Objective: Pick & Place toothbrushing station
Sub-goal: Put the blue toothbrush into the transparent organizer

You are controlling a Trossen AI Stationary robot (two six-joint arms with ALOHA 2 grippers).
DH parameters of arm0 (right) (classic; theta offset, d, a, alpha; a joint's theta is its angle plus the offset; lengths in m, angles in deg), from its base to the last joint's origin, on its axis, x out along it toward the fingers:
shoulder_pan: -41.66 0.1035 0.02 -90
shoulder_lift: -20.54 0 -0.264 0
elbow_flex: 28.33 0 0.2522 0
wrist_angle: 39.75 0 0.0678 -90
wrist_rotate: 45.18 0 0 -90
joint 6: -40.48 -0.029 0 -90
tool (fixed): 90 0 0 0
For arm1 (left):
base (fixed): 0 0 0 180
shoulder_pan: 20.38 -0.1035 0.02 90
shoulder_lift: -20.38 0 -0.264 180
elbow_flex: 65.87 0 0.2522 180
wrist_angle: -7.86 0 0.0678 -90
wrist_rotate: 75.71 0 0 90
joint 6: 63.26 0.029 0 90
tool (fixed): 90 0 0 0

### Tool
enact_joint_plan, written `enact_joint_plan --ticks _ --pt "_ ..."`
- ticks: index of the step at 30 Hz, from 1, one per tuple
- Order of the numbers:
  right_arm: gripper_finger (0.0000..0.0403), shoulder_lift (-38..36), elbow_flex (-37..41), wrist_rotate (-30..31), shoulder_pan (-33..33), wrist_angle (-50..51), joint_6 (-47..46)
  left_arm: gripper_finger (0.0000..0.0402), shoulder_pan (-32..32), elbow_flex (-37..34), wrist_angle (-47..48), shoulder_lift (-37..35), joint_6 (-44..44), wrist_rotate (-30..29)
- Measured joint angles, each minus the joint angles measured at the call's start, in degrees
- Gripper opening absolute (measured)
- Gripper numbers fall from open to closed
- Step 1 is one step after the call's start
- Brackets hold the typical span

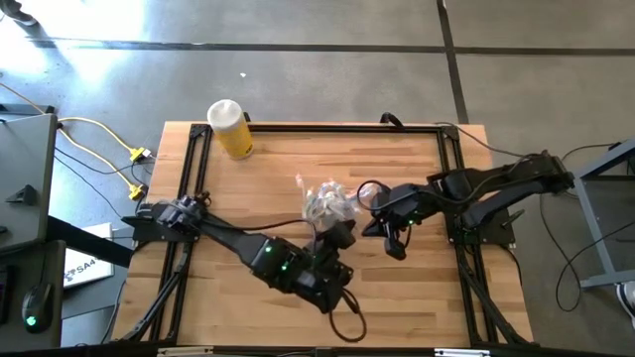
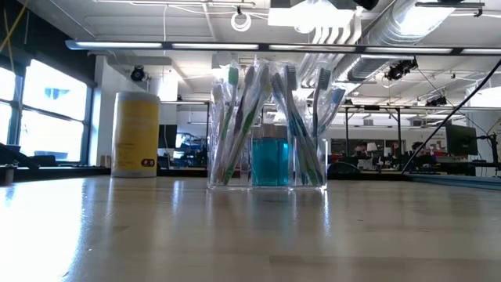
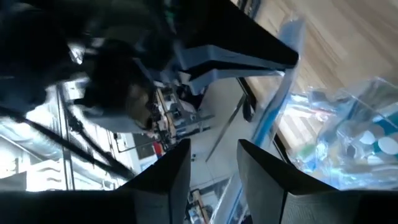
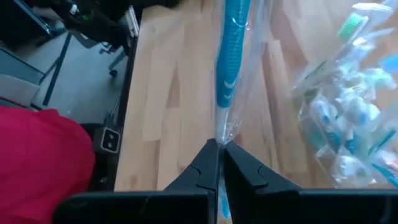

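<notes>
The clear container (image 1: 327, 203) stands mid-table on its flat base, packed with wrapped pastel toothbrushes (image 2: 235, 125) and a teal block (image 2: 270, 160). In the right wrist view, white tubes with teal ends (image 4: 348, 112) show inside it. My right gripper (image 1: 396, 248), right of the container, is shut on a blue-handled toothbrush in a clear wrapper (image 4: 231, 50). My left gripper (image 3: 214, 180) hovers near the container's near side (image 1: 339, 236), fingers apart. The same toothbrush (image 3: 273, 99) runs down toward its gap. My right gripper pinches the wrapped toothbrush between its two fingertips at the wrapper (image 4: 219, 138). The brush runs on past the tips, roughly along the fingers, and hangs clear of the table. My left gripper: the brush's lower end (image 3: 234, 194) shows between its fingers, but whether it touches them I cannot tell.
A yellow bottle with a white cap (image 1: 230, 129) stands at the table's far left corner. Black rails (image 1: 193, 178) frame the wooden top. Cables lie by the near edge (image 1: 352, 322). Something red (image 4: 37, 155) shows beyond the table in the right wrist view.
</notes>
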Motion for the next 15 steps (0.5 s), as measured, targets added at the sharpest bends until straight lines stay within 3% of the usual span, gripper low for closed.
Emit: enact_joint_plan --ticks 15 --pt "0.0002 0.5 0.0 -1.1 0.0 -0.8 -0.4 0.0124 -0.6 -0.1 1.3 0.9 -1.7 0.4"
